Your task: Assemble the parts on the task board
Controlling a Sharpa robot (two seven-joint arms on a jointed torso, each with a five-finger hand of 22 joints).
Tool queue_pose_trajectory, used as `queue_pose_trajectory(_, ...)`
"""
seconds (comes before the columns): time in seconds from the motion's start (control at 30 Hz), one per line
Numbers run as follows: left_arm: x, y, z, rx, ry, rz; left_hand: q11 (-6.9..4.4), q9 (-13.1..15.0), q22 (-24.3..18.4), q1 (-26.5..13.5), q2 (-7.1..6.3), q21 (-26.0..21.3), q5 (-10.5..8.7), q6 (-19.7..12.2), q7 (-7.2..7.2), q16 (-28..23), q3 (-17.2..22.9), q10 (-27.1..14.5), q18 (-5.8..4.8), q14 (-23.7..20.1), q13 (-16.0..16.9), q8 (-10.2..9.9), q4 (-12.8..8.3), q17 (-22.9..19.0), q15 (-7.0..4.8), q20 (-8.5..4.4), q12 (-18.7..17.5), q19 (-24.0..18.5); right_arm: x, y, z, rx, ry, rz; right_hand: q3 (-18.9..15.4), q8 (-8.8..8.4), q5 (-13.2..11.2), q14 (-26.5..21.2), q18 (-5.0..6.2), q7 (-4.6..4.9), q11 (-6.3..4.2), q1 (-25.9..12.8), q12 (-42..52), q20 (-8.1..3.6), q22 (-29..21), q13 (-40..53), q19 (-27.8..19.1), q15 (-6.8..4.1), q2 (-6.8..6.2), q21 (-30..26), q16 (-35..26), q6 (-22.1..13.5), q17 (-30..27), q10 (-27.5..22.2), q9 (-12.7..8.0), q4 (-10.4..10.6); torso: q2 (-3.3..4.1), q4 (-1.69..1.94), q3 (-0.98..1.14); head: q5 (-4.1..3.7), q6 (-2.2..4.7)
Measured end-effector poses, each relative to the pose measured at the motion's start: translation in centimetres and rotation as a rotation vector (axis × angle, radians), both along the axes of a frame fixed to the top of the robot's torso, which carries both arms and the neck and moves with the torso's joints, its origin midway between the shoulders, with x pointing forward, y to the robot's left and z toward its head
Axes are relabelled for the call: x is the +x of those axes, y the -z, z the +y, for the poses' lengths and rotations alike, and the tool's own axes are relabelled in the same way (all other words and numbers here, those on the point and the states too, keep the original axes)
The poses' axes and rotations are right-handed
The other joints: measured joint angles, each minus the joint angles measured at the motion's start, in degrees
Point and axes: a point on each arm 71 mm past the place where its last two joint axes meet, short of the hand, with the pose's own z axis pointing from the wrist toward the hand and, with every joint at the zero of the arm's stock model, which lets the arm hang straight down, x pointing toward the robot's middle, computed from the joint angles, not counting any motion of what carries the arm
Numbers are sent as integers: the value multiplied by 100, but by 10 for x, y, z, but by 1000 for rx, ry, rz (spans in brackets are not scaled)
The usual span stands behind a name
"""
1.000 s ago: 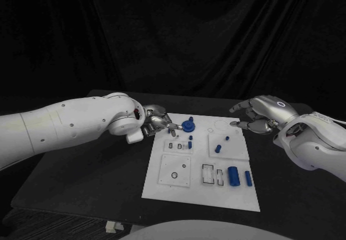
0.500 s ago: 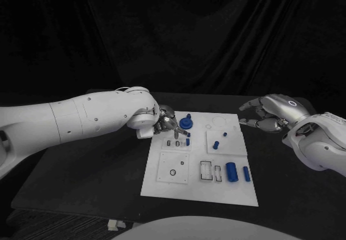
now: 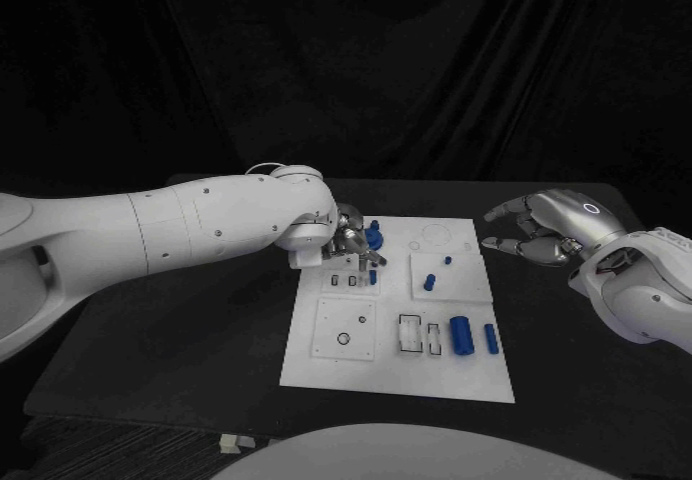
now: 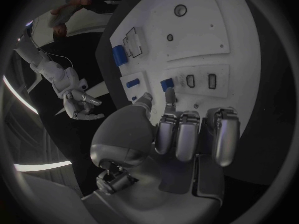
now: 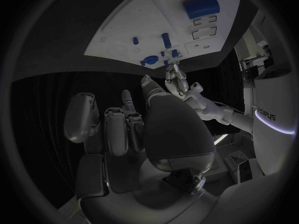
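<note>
Reaching over a small blue part (image 3: pixel 372 277) by the task board (image 3: pixel 433 375) slots, our left hand (image 3: pixel 351 245) apparently doesn't hold it yet. We should keep it upright and press straight down. Right hand (image 3: pixel 541 232) hovers curled, holding nothing.

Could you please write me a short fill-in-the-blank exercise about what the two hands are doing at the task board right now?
1. The left robot hand reaches over the white task ____.
2. The parts on the task board are coloured ____.
3. The right robot hand, off the board's edge, holds ____.

Missing words: board; blue; nothing
</note>
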Motion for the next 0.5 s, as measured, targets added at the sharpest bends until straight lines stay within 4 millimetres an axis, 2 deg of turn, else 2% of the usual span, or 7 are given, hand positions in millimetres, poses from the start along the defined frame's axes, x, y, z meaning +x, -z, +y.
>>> queue_pose_trajectory(0.33, 1, 1, -8, 20, -4, -9, 1, 80, 0, 0, 0, 0, 23, -7, 7, 0, 1, -1, 0, -19, 0, 3, -1, 0, -19, -20, 0, 21, -1, 0, -2, 4, 4, -3, -16, 34, 0, 0, 0, 10, 0, 0, 0, 0, 0, 0, 0, 0, 0, 0, 0, 93, 0, 0, 14, 15, -21, -1, 1, 14, -20)
queue_pose_trajectory(0.5, 2, 2, -8, 29, -12, -9, -39, 229, 0, 0, 0, 0, 52, 0, 0, 0, 50, 0, 0, 1, 0, 89, -50, 0, -40, -51, 0, 52, -1, 0, -1, 6, 3, -6, -31, 34, 0, 0, 0, 10, 0, 0, 0, 0, 0, 0, 0, 0, 0, 0, 0, 93, 0, 0, 20, 31, -29, -1, 3, 12, -23)
